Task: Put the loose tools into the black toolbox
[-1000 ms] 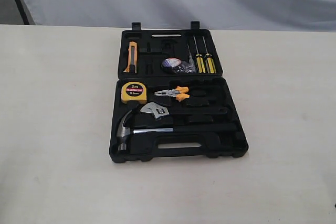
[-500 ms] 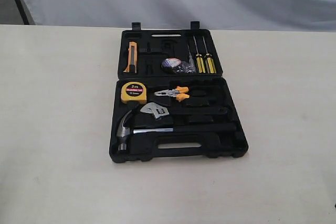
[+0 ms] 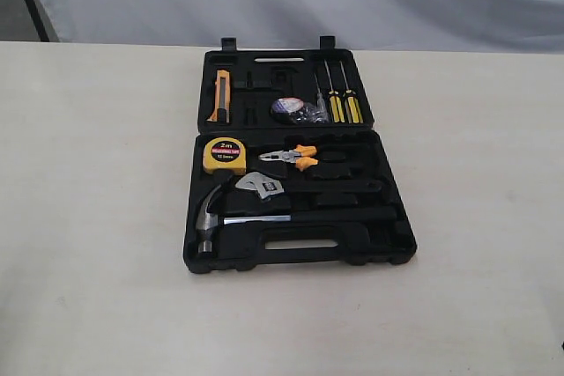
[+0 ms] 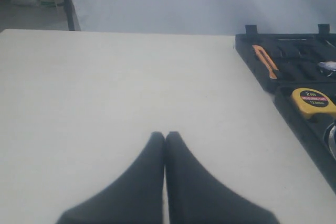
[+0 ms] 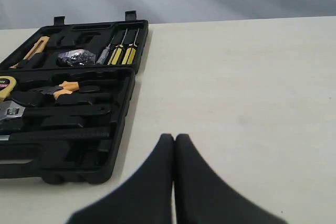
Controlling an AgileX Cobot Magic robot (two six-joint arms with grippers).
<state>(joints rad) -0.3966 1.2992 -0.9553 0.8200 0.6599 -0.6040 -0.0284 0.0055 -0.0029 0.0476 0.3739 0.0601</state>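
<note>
The toolbox (image 3: 388, 244) lies open mid-table (image 3: 97, 173), with bare room at 9 and 3 o'clock. The hammer (image 3: 211, 217) and wrench (image 3: 260, 186) sit in its 6 o'clock half, as does the tape (image 3: 286, 106) measure. The left gripper (image 4: 165, 136) and right gripper (image 5: 174, 138) hover over bare table, clenched and empty.

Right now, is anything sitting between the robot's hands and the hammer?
Nothing visible does. The left hand and right hand, both closed, are over the table on either side of the open black toolbox. The claw hammer already lies in its recess in the near half; only tabletop and the case rim lie between.
</note>
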